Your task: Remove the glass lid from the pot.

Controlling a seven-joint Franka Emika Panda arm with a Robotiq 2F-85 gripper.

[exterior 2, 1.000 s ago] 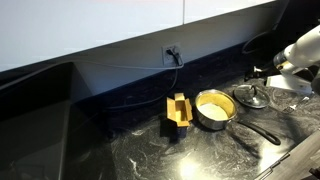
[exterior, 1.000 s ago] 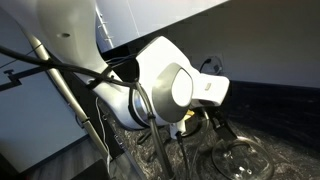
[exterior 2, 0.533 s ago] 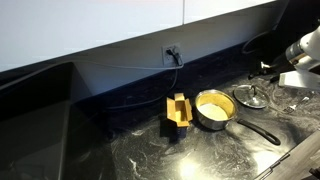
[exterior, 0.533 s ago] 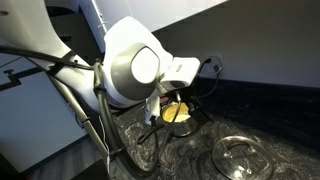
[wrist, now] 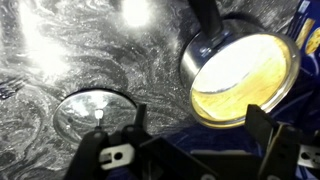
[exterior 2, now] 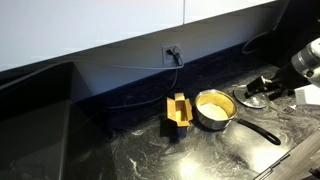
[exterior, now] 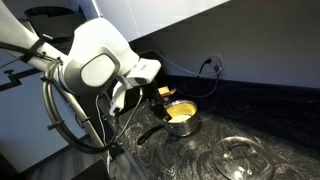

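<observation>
The glass lid (wrist: pixel 95 112) lies flat on the dark marbled counter beside the pot, off it; it also shows in both exterior views (exterior: pixel 240 158) (exterior 2: pixel 252 101). The pot (wrist: pixel 240 75) is uncovered, shiny steel with a yellow inside, and shows in both exterior views (exterior: pixel 181 116) (exterior 2: pixel 214 108); its long dark handle (exterior 2: pixel 262 131) points toward the counter's front. My gripper (wrist: pixel 200 128) is open and empty. It hovers above the counter between lid and pot, with one finger over the lid's edge and the other over the pot's rim.
A small yellow-and-blue box (exterior 2: pixel 178 110) stands right beside the pot. A wall socket with a black cable (exterior 2: pixel 172 54) sits on the light wall behind. The big white arm (exterior: pixel 100 65) fills one side of an exterior view.
The arm has swung back and away from the lid, which stays on the counter. In one exterior view it no longer hides the pot.
</observation>
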